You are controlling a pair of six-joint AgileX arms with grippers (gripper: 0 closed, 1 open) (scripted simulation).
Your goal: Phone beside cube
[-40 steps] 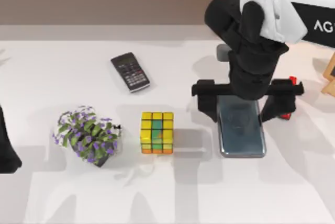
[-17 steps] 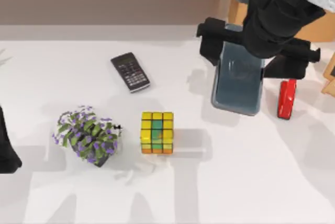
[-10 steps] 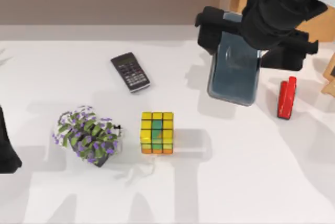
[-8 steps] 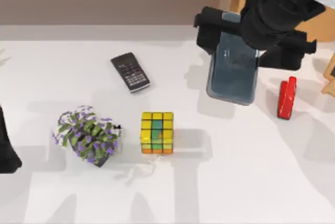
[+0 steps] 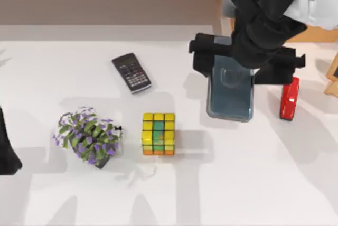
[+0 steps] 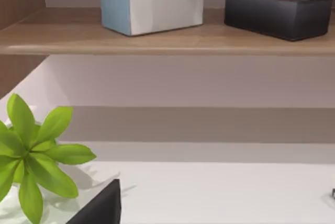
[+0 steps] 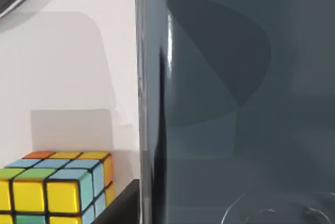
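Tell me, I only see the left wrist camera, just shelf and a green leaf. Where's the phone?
Observer: The right gripper holds the phone, lifted above the table's right half.
Operator: Is the cube close?
Observer: The cube sits near the middle, left of the phone, apart from it.
Operator: Anything else there?
Observer: A purple-flowered plant stands left of the cube, and a red object lies right of the phone.

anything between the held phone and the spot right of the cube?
Nothing visible. The right gripper holds the phone above the table; the stretch to the cube is bare. The red object lies on the phone's far side.
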